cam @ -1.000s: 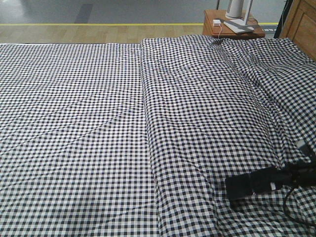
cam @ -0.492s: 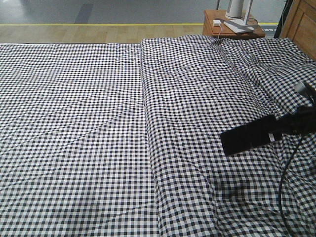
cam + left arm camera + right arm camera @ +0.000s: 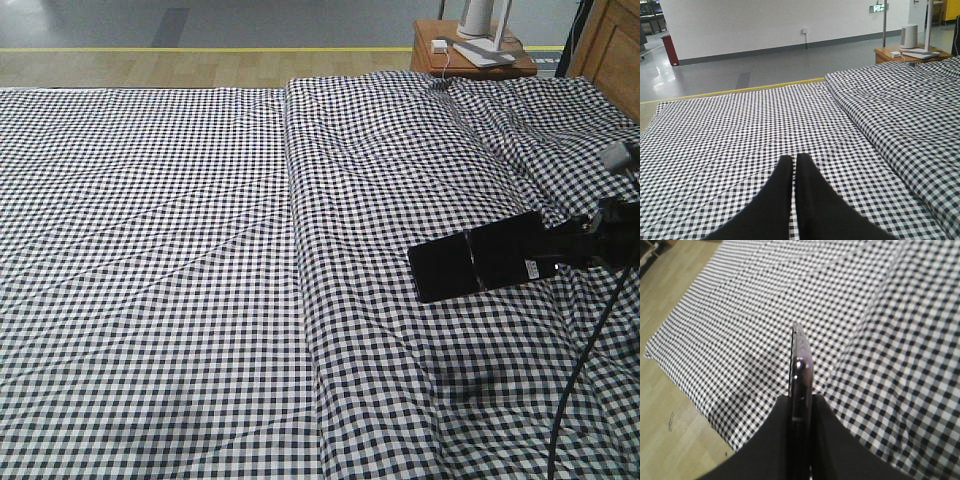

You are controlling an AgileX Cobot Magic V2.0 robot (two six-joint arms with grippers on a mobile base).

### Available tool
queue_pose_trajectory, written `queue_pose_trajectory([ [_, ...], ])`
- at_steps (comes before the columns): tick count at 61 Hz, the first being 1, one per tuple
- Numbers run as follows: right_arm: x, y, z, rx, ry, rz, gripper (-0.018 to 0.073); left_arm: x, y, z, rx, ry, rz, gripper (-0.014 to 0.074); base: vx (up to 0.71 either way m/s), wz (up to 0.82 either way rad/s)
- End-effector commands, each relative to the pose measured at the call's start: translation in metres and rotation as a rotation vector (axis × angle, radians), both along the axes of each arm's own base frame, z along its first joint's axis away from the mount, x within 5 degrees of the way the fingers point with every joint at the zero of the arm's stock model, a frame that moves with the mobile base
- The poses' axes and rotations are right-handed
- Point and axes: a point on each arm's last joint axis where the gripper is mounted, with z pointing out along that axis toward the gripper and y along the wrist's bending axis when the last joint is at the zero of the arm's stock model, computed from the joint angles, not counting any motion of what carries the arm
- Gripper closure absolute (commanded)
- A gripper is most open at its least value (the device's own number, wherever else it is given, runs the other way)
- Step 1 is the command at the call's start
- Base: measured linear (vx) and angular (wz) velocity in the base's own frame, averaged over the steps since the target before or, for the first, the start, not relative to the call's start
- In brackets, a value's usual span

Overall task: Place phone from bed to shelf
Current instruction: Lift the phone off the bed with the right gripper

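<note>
The right gripper (image 3: 801, 407) pinches the phone (image 3: 478, 257) by one end, so it hangs clear above the bed (image 3: 150, 250), at 3 o'clock in the front view, ready to carry. The left gripper (image 3: 794, 165) is closed tight on nothing.

The bed (image 3: 150, 250) wore a small black-and-white gingham check across nearly the whole frame. The phone (image 3: 475, 262), right of centre, was glossy black with a small white sticker; its edge showed pinkish metal in the right wrist view. The left tool (image 3: 794, 162) and right tool (image 3: 801, 401) were black. Along the top, the floor (image 3: 150, 65) was pale wood crossed by a yellow line, and the bedside cabinet (image 3: 425, 45) at upper right was orange-brown.
</note>
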Motion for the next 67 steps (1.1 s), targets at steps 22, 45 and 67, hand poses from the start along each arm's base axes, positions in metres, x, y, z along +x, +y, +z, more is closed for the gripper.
queue_pose_trajectory([
  [22, -0.058, 0.075, 0.11, 0.036, -0.265, 0.202, 0.0562, -0.001, 0.0, 0.014, -0.017, -0.098, 0.003, 0.0595, 0.0, 0.0],
  [45, -0.09, 0.148, 0.127, 0.096, -0.23, 0.427, 0.0562, -0.001, 0.0, 0.014, -0.017, -0.098, 0.003, 0.0595, 0.0, 0.0],
  [67, -0.131, 0.192, 0.143, 0.113, -0.225, 0.613, 0.0562, -0.001, 0.0, 0.014, -0.017, -0.098, 0.003, 0.0595, 0.0, 0.0],
])
